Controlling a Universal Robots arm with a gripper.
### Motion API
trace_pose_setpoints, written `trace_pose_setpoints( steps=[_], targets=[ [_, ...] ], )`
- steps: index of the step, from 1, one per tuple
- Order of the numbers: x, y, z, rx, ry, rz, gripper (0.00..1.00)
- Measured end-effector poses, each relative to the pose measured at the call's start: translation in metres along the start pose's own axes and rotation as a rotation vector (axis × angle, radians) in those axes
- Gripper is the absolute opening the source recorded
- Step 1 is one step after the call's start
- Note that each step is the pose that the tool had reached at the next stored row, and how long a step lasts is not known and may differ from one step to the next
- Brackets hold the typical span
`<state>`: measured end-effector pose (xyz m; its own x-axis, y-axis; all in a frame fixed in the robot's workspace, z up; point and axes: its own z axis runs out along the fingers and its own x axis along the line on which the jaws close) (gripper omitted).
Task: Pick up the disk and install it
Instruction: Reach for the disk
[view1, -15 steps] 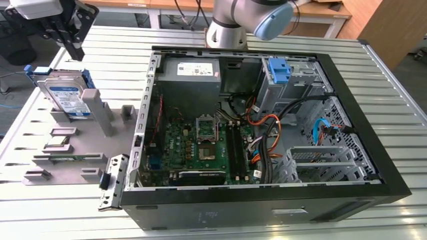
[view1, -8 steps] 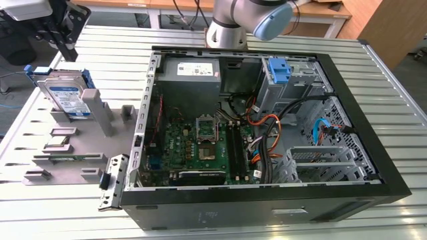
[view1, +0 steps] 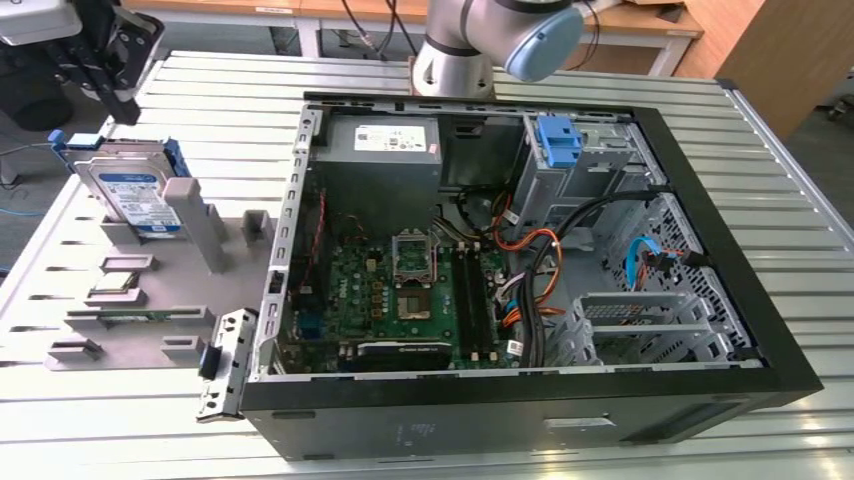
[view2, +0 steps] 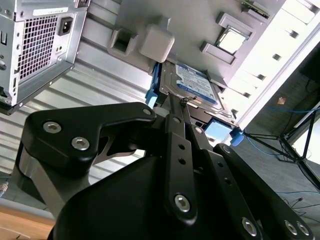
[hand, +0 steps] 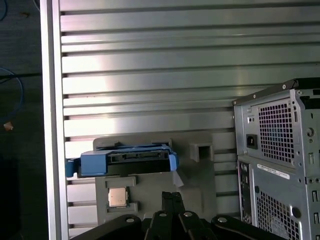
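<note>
quick count first: one gripper (view1: 123, 105), one disk (view1: 134, 195) and one open computer case (view1: 467, 430), all sitting on a slatted metal table (view1: 400, 80). the disk is standing on edge in a slot of a grey holder (view1: 200, 290), which is lying just beside the case, on the exterior view's left of it. the disk is carrying one white-and-blue label facing outward, and blue rails are running along its sides. i'm not making out any of the print on it.

the gripper is hanging just above the disk's top edge, well apart from the case, and its jaws are looking clenched together with nothing between them. in the second wrist view the closed fingertips (view2: 175, 117) are pointing straight at the disk (view2: 195, 85) and sitting very near it, but i can't tell whether they're touching. in the first wrist view the disk (hand: 125, 162) is showing edge-on, with blue rail ends sticking out at both sides.

one small square processor chip (view1: 118, 284) is lying flat on the holder near the disk.

inside the case, one grey power supply (view1: 380, 165) is wearing one small white label (view1: 396, 139) that i can't read either. one green motherboard (view1: 400, 300) and one blue drive caddy (view1: 558, 140) are sitting in there too. one arm (view1: 494, 35) is rising from behind the case.
</note>
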<state>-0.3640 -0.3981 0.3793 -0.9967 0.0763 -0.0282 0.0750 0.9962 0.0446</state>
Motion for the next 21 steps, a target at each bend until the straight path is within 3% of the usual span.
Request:
trace_pose_setpoints(
  steps=[11,18,19,21],
  targets=[
    [0.0113,-0.0005,0.0054,-0.0001,-0.0001,0.0,0.11],
    [0.0118,-0.0006,0.0058,0.0,0.0001,0.0,0.11],
    [0.0119,-0.0005,0.0061,0.0,0.0017,0.0,0.11],
    [0.0119,-0.0006,0.0065,0.0009,0.0131,0.001,0.11]
  ],
)
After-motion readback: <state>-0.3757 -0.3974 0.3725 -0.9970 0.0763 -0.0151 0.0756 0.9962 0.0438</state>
